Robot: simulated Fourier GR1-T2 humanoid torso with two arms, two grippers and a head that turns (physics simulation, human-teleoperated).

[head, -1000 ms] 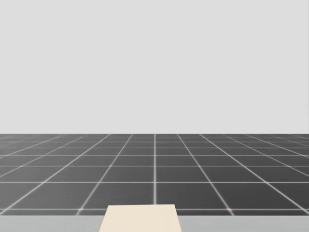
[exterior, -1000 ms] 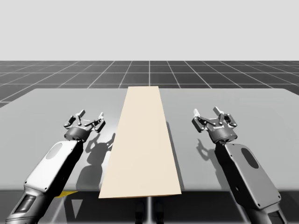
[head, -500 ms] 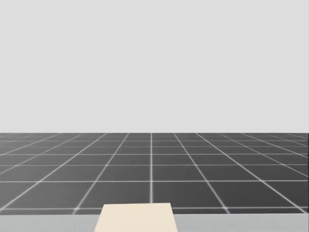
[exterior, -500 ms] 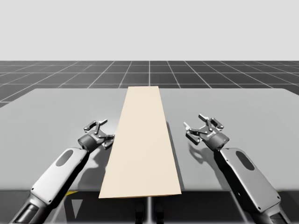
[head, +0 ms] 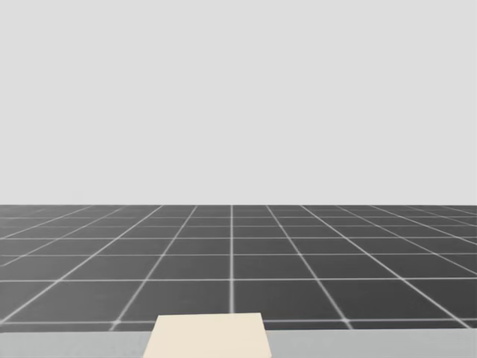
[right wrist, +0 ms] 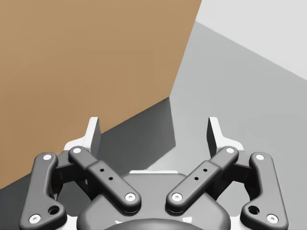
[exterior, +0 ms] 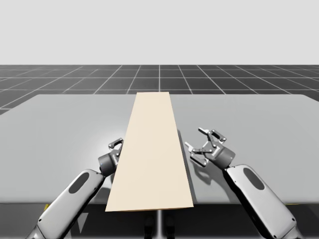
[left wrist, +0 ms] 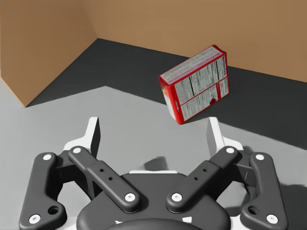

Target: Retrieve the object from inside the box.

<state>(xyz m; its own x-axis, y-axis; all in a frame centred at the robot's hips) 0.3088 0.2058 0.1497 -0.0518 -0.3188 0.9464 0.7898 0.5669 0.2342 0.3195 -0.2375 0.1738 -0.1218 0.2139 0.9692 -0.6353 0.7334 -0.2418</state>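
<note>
Item 1. Table (exterior: 60,124): grey and flat, set on a dark floor (head: 335,261) ruled with a pale grid.

Item 2. Left arm (exterior: 75,194): entered from the lower edge of the high view and angled inward toward the middle of the table.

Item 3. Left gripper (exterior: 115,151): lay at the left long side of the long box, near its front end. In the left wrist view both fingers (left wrist: 93,135) were spread wide, with nothing between them.

Item 4. Long box (exterior: 152,149): ran down the middle of the table, from the front edge toward the back. Its top was cream in the high view. Its walls were brown in the wrist views.

Item 5. Red rectangular box (left wrist: 196,84): the task's thing. It stood inside the long box on the grey floor, just before the brown back wall and at the edge of a dark shadow. It was ahead of the left gripper and apart from its fingers. It sat at a slant, with white printed panels facing the gripper.

Item 6. Right gripper (exterior: 202,144): was just beside the right long side of the long box, not touching it. In the right wrist view its fingers (right wrist: 215,132) were spread and empty, facing a brown outer wall with grey table beside it.

Item 7. Right arm (exterior: 254,194): entered from the lower right and angled inward.
</note>
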